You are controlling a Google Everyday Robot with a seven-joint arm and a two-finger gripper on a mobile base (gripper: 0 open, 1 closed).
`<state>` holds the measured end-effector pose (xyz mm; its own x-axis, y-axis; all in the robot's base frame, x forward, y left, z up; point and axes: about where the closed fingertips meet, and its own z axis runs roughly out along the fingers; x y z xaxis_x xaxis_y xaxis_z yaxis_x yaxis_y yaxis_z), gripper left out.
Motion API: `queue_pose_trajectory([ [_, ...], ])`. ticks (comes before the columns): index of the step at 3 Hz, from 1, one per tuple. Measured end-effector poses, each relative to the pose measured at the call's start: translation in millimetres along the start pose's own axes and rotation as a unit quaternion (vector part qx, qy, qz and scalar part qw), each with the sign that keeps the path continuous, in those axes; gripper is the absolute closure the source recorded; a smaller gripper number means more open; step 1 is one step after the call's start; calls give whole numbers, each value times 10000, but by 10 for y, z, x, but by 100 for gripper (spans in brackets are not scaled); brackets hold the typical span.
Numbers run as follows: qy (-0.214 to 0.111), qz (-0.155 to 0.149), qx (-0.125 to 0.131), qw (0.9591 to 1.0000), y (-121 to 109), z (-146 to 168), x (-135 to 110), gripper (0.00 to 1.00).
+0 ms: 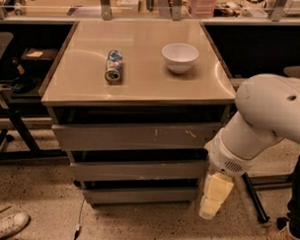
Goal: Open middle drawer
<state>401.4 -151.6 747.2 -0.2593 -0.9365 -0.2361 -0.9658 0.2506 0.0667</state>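
The middle drawer [138, 170] is a wide, plain grey front in the cabinet, between the taller scratched top front [134, 136] and the shorter bottom front [140, 194]. It looks shut. My gripper [214, 197] hangs pale yellow from the white arm [261, 126], pointing down just right of the cabinet's lower right corner, beside the middle and bottom drawers and apart from them.
On the beige cabinet top [82, 85] lie a can on its side [114, 66] and a white bowl [180, 57]. A black stand's legs [11, 132] are at the left, a shoe [8, 225] at the bottom left, a person's leg and shoe [289, 230] at the bottom right.
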Motion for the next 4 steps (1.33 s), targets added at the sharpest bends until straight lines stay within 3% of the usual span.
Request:
queue_pose_trajectory([
  [1, -64, 50, -190, 9998, -22, 690, -63, 0],
  [2, -104, 92, -32, 9999, -252, 1260, -201, 0],
  [3, -102, 91, -35, 9999, -250, 1260, -201, 0],
  [4, -230, 146, 18, 9996, -402, 1528, -218, 0],
])
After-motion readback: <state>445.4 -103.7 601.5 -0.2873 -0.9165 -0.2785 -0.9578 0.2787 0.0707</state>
